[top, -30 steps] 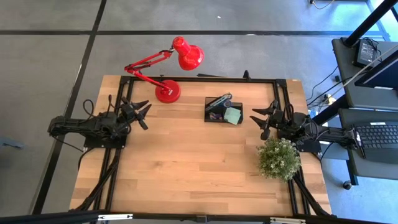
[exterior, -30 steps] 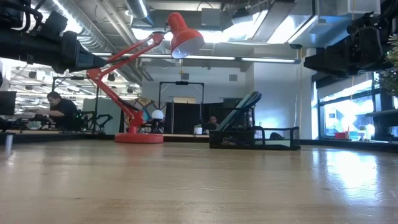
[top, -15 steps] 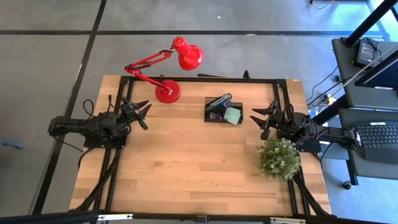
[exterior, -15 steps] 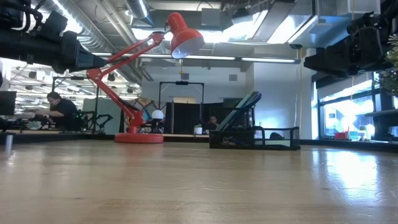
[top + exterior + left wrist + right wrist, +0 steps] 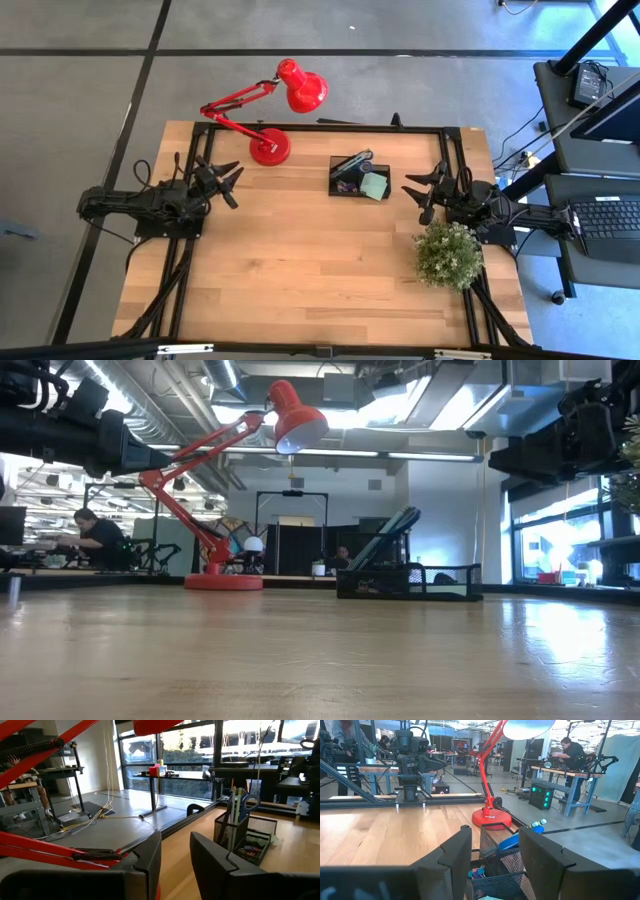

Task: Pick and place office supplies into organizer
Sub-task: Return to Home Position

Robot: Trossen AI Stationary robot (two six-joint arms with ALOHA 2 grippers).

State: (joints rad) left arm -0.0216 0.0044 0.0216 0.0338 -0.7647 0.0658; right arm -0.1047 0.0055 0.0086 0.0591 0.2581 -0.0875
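Note:
The black mesh organizer (image 5: 358, 176) stands on the wooden table toward its far edge, between the two arms. Blue-handled scissors (image 5: 250, 802) and thin pencils (image 5: 233, 805) stick up from its taller section. A pale green sticky-note pad (image 5: 374, 187) and small coloured pieces (image 5: 477, 871) lie in its low section. My left gripper (image 5: 236, 184) hovers at the table's left side, open and holding nothing, pointing level toward the organizer. My right gripper (image 5: 415, 196) hovers at the right side, also open and holding nothing, just right of the organizer (image 5: 500, 855).
A red desk lamp stands with its base (image 5: 268, 148) at the far left, its head out beyond the far edge. A green bushy plant (image 5: 447, 254) sits at the right edge near my right arm. A black metal frame (image 5: 330, 127) runs along the table's edges.

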